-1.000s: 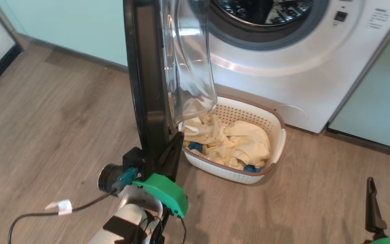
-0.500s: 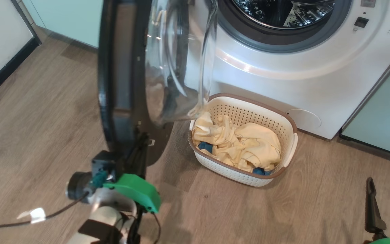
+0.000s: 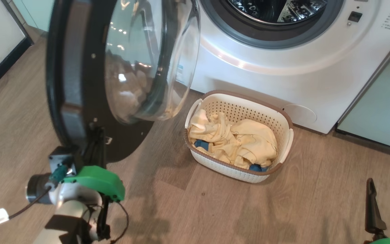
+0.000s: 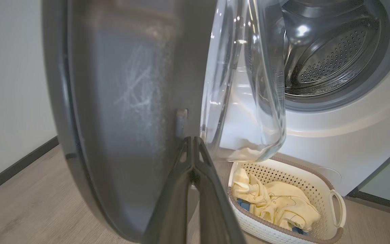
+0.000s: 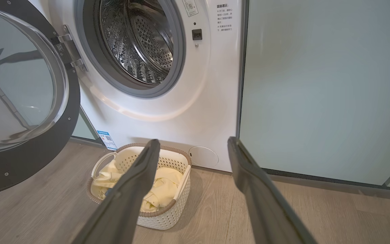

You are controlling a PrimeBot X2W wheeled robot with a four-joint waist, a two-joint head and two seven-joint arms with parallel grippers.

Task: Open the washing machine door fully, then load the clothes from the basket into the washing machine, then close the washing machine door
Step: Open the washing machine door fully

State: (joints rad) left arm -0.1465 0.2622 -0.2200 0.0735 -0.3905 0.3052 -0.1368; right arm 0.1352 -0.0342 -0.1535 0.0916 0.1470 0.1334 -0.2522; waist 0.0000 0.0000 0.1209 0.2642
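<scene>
1. Standing swung out on its hinge (image 5: 69, 51) at the left of the washing machine (image 3: 283, 78), the washing machine door (image 3: 80, 84) turns its inner face and bulging glass bowl (image 3: 147, 61) toward the head camera. It looks wide open, though perhaps not yet at its stop.
2. The left gripper (image 4: 191, 142) has its two fingers clenched together with nothing between them. The tips rest against the door's dark inner rim, low down and just beside the glass, which reads as a push and not a grasp.
3. The coming move turns on one relation. The door lies straight ahead of those closed tips and the hinge beyond them to the right, so a further push toward the robot's left would likely swing the door fully back.
4. The steel drum (image 3: 276, 8) stands exposed and unblocked.
5. The basket (image 3: 229, 169) sits on the floor (image 3: 181, 203) just in front of the machine, right of the door. The clothes (image 3: 245, 142) are heaped inside it, pale yellow with blue showing beneath.
6. The right gripper (image 3: 386, 184) hangs released at the lower right, fingers spread and empty. Its wrist view looks along them toward the basket, so it seems the nearer arm for loading.
</scene>
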